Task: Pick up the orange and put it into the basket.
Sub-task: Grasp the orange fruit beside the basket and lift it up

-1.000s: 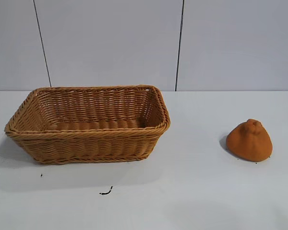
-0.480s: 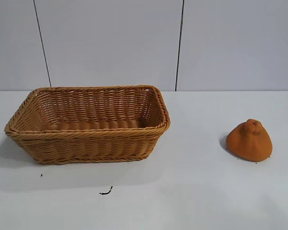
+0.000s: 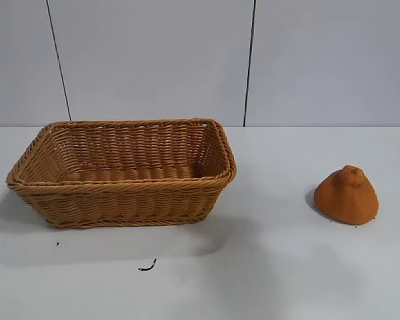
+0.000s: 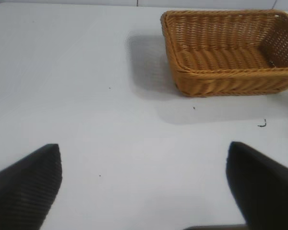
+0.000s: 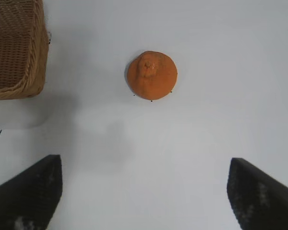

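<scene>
The orange [image 3: 347, 195] is a dull-orange dome with a knob on top, resting on the white table at the right; it also shows in the right wrist view [image 5: 151, 75]. The basket [image 3: 123, 172], tan woven wicker, stands at the left and shows in the left wrist view [image 4: 230, 52] and, by one corner, in the right wrist view [image 5: 17, 48]. My right gripper [image 5: 145, 191] is open and empty, above the table, apart from the orange. My left gripper [image 4: 145, 184] is open and empty over bare table, away from the basket. Neither gripper shows in the exterior view.
A small black mark [image 3: 147, 267] lies on the table in front of the basket. A grey panelled wall [image 3: 200, 60] stands behind the table. Bare white table [image 3: 273, 200] lies between basket and orange.
A faint shadow has spread on the table in front of and to the right of the basket. The orange and basket have not moved.
</scene>
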You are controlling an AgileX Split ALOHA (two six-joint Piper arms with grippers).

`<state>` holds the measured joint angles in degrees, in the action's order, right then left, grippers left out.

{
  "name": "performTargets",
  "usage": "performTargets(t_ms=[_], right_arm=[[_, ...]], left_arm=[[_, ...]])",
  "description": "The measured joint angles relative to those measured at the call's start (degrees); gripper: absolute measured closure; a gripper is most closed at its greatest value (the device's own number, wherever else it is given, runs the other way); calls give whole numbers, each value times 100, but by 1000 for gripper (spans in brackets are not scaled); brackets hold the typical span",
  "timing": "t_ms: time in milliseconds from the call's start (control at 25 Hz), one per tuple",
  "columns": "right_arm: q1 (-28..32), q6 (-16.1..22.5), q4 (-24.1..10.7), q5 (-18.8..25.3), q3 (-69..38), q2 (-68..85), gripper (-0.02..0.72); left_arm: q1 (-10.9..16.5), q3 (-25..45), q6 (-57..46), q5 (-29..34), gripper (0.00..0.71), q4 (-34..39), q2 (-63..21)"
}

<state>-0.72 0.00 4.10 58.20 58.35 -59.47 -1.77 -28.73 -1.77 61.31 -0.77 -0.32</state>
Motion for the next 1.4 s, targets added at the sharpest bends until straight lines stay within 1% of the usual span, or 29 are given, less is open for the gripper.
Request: performTargets(t_ms=[240, 400, 520, 640, 880, 1120, 1320, 1400], right_arm=[[0, 0, 38, 23, 1221, -1860, 66], [0, 0, 209, 32, 1857, -2905, 66], [-17, 0, 251, 39, 2154, -3599, 66], [-17, 0, 353, 8, 2249, -4161, 66], [-17, 0, 367, -60, 2255, -5222, 66], [-17, 0, 374, -546, 2255, -5886, 66], [-17, 0, 369, -739, 2255, -6188, 66], [-17, 0, 362, -806, 2255, -6278, 80]], left_arm=[[0, 0, 0, 0, 44, 0, 0], [0, 0, 0, 0, 44, 0, 0], [0, 0, 0, 0, 44, 0, 0], [0, 0, 0, 0, 44, 0, 0], [0, 0, 0, 0, 44, 0, 0], [0, 0, 0, 0, 44, 0, 0], [0, 0, 0, 0, 44, 0, 0], [0, 0, 0, 0, 44, 0, 0]])
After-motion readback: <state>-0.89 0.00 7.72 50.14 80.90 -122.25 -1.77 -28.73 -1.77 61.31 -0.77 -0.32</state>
